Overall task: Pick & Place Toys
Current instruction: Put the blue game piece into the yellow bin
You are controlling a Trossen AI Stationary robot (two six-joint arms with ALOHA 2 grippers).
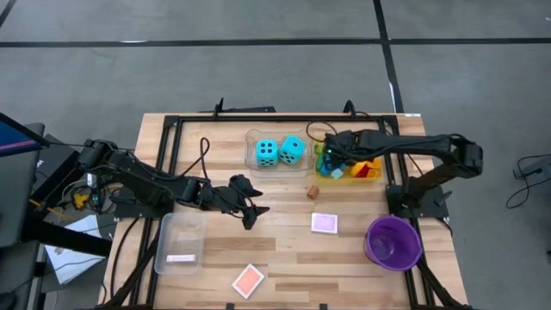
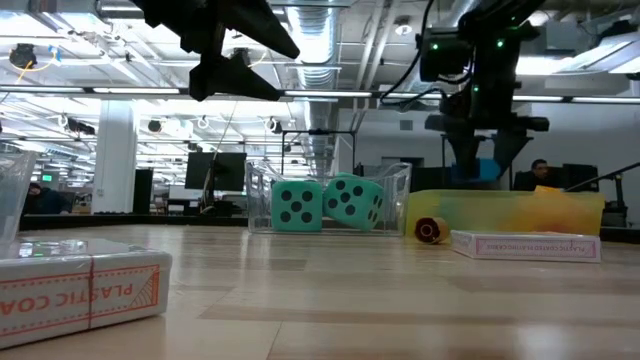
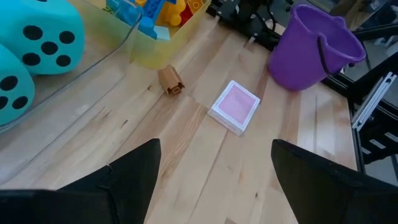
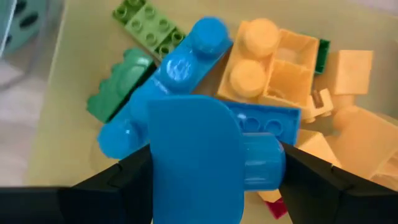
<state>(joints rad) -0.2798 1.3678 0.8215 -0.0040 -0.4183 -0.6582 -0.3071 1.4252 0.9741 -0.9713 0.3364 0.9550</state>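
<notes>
Two turquoise dice (image 1: 280, 152) sit in a clear tray (image 1: 253, 138) at the far middle. Right of it, a yellow tray (image 1: 372, 175) holds several blue, green, yellow and red bricks (image 4: 267, 68). My right gripper (image 1: 330, 157) hangs over this tray, shut on a blue brick (image 4: 196, 158). A pink tile (image 1: 325, 223), an orange tile (image 1: 248, 281) and a small brown piece (image 1: 313, 193) lie flat on the table. My left gripper (image 1: 252, 209) is open above the bare wood, left of the pink tile (image 3: 235, 106), with nothing between its fingers. My right gripper pinches the blue brick between its two fingers, one on the brick's broad rounded part (image 4: 163, 168), the other at its round stub end (image 4: 267, 163). The fingers point steeply down from above. The brick hangs clear above the loose bricks in the yellow tray.
A purple bowl (image 1: 393, 241) stands at the near right. A second clear tray (image 1: 181, 244) lies near the left edge. A black frame (image 1: 172, 129) runs along the table's far and side edges. Bare wood lies between the two tiles.
</notes>
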